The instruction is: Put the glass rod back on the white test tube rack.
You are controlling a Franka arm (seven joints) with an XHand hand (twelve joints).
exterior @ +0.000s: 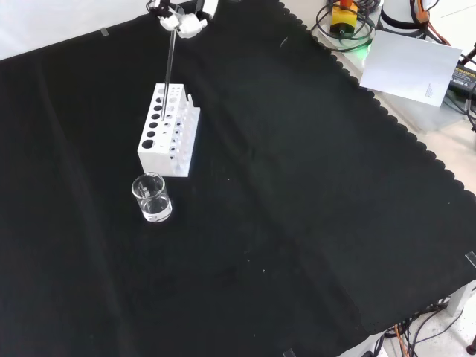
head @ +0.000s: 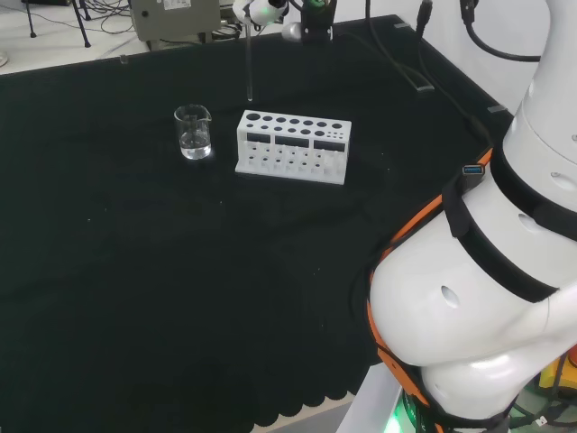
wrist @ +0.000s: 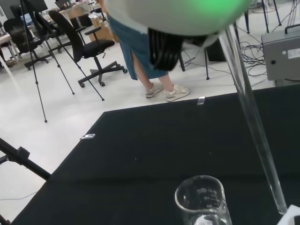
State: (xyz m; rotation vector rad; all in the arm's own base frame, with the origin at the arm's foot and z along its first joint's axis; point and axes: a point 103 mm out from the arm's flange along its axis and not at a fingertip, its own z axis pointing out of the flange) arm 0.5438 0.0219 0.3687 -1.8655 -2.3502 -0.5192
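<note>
The hand (head: 267,11) is at the far edge of the cloth in the head view and at the top of the front view (exterior: 183,19). It is shut on the upper end of the glass rod (head: 249,63), which hangs nearly upright. The rod's (exterior: 168,74) lower tip is just above the left end of the white test tube rack (head: 293,146) in the head view, over the rack's (exterior: 169,132) large holes. In the wrist view the rod (wrist: 255,122) slants down beside the rack's corner (wrist: 293,215), under the blurred hand (wrist: 178,14).
A small clear glass beaker (head: 194,133) (exterior: 152,198) stands on the cloth left of the rack in the head view, nearer than the rack in the front view, also close by (wrist: 201,201). A grey box (head: 176,18) and cables lie beyond the cloth's far edge.
</note>
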